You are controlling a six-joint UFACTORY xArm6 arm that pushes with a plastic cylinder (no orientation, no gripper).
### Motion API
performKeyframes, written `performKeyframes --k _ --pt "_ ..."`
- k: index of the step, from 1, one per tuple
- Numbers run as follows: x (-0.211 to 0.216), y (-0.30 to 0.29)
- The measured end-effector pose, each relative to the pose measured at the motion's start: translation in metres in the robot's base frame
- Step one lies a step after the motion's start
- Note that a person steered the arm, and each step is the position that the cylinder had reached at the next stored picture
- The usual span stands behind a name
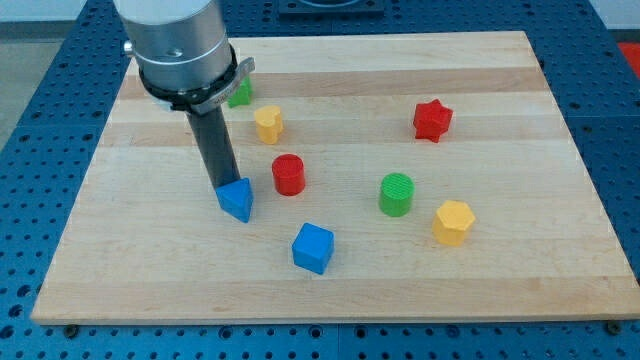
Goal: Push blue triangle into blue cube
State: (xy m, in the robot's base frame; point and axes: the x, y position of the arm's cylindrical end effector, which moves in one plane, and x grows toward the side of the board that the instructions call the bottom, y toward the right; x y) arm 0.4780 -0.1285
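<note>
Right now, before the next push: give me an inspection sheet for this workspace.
Surface: wooden board, flat, blocks scattered over it.
Job's things: blue triangle left of centre; blue cube toward the view's bottom right of it, apart, bare board between them.
Clutter: red cylinder just to the view's right of the triangle; yellow block; green block partly behind the arm; red star; green cylinder; yellow hexagon.
Grippers: none fitted; my tip sits at the triangle's upper left edge, seemingly touching.
Cables: nothing seen.
Surroundings: blue perforated table around the board.
</note>
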Motion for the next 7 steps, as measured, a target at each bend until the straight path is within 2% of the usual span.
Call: performKeyframes --k 2,3,4,7 --pt "0.046 -0.02" --pt "0.05 -0.013" --pt "0.039 -0.035" --pt "0.033 -0.013"
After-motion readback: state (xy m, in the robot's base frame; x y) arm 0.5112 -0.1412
